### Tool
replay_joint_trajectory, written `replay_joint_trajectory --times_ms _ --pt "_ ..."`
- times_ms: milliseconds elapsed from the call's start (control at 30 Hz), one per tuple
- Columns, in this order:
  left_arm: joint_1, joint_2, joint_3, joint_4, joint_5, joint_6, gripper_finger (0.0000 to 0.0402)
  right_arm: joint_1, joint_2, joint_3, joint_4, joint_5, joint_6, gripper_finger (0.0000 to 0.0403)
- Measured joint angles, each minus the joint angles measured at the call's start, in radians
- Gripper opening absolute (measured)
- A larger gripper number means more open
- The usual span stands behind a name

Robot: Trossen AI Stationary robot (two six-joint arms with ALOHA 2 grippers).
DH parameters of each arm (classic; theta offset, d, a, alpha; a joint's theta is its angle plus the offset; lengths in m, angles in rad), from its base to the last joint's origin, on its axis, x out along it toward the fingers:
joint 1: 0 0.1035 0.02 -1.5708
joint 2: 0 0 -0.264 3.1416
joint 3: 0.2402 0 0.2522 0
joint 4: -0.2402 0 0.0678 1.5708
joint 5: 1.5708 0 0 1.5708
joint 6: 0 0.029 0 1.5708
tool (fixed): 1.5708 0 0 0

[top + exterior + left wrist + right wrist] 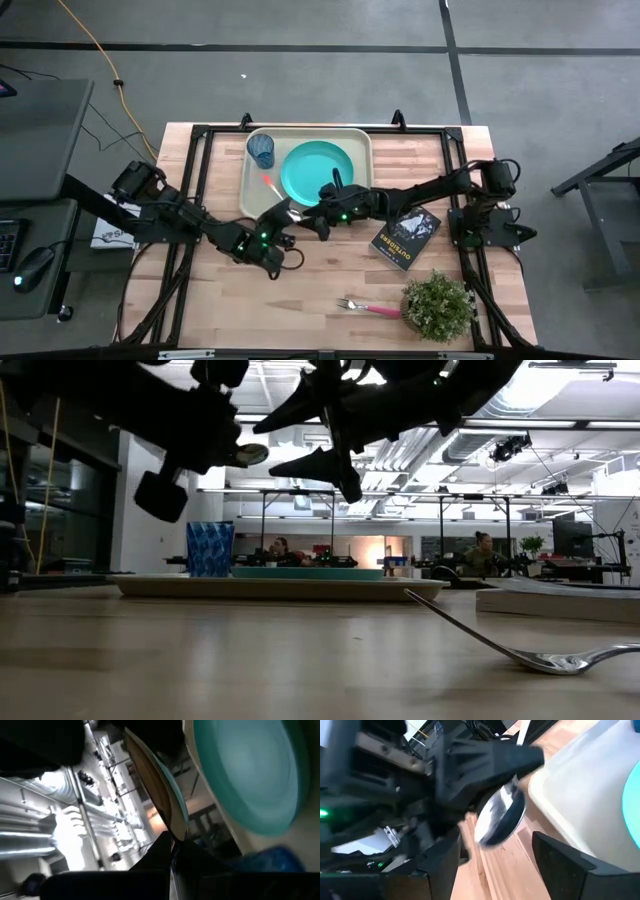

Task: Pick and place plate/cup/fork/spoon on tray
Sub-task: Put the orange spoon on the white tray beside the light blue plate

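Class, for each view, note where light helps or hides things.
Low view: arms backlit by ceiling lights, mere silhouettes; the fork glints. Right wrist view: the spoon, held by the left gripper, mirrors light. High view: the tray evenly lit.

The cream-beige rectangular tray (306, 139) lies flat, carrying the round turquoise plate (315, 167) at its centre and the translucent blue cup (262, 150) upright in the corner beside the plate. The spoon (278, 192), silver bowl and thin orange handle, is raised over the tray's near rim, handle slanting above the tray floor. The fork (363, 307), pinkish-red handle, lies flat well apart from the tray.
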Motion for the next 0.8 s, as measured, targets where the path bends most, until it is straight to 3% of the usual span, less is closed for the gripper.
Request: replay_joint_trajectory --times_ms 400,800 --pt "0.020 0.000 0.000 0.217 0.094 0.135 0.0000 -0.010 0.000 0.000 -0.011 -0.018 -0.019 0.0224" --pt "0.020 0.002 0.000 0.209 0.103 0.121 0.0000 -0.010 0.000 0.000 -0.008 0.004 -0.019 0.0112"
